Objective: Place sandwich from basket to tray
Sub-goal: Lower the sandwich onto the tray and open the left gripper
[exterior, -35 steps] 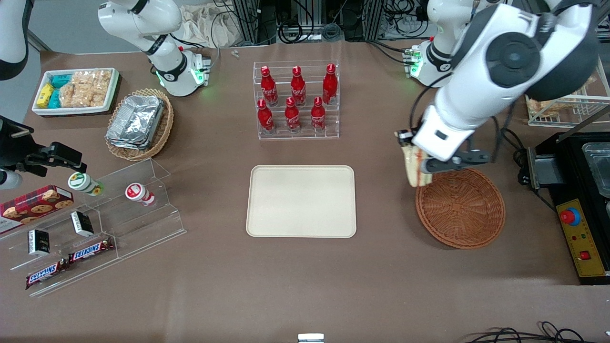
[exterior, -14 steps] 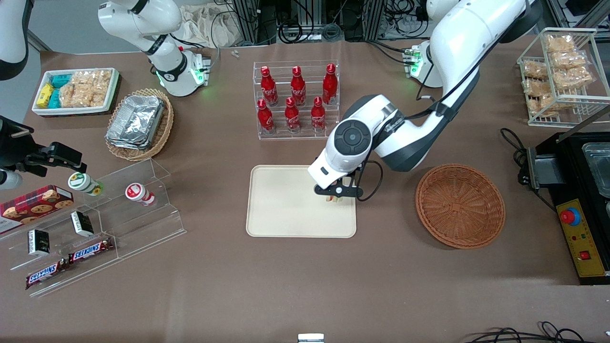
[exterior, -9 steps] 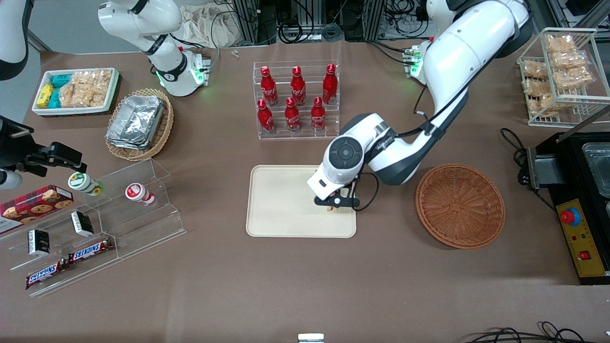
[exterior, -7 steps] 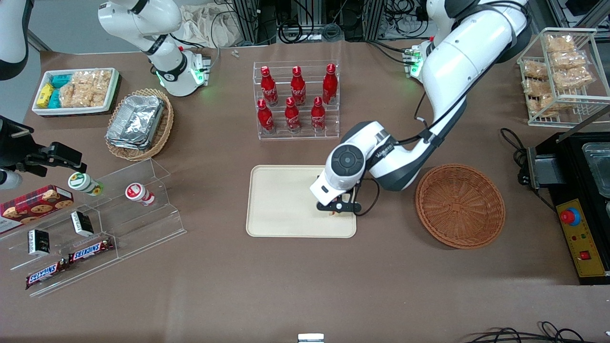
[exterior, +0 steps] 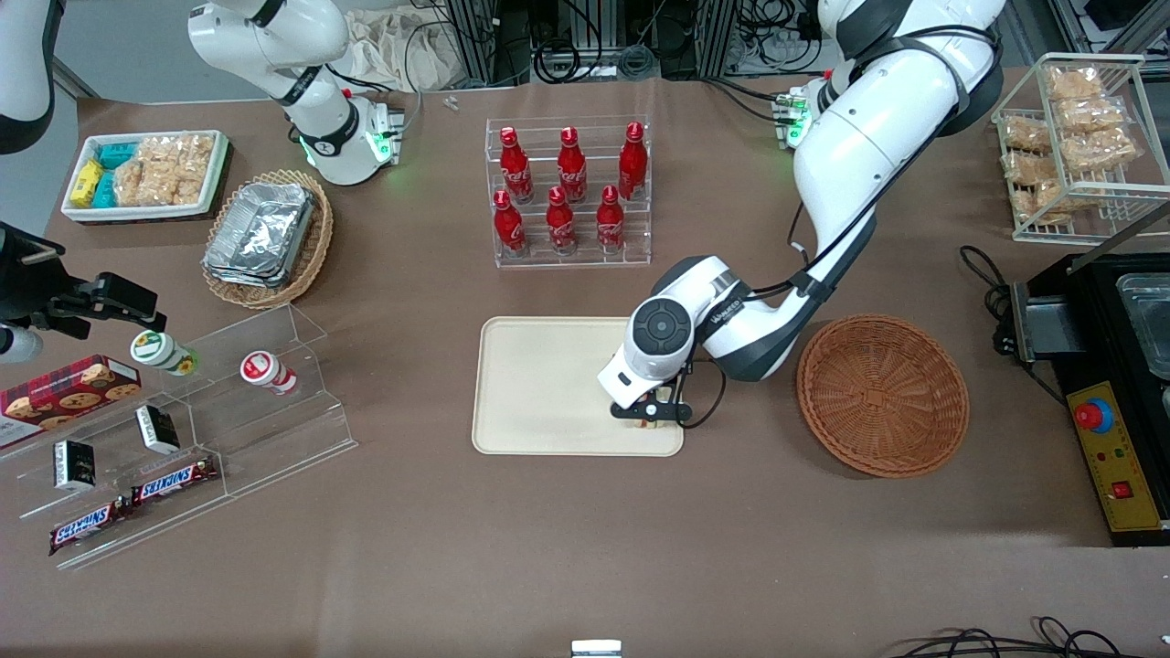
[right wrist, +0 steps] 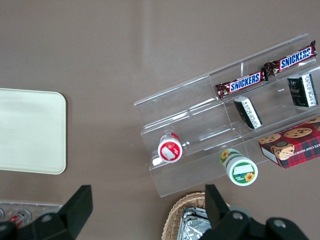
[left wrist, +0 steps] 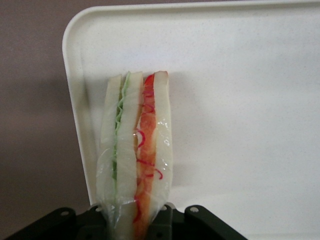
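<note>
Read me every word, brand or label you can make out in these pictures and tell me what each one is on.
"SNICKERS": two candy bars on the clear stand.
Red bottles: white script, too small to read.
Cookie box, small black packs, two lidded cups: print unreadable.
Sandwich, held by the gripper over the tray: no text.
Basket: none.

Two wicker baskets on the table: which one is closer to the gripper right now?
The reddish-brown round basket, beside the cream tray. The gripper holds the sandwich over that tray; the paler basket of foil containers sits toward the parked arm's end.
</note>
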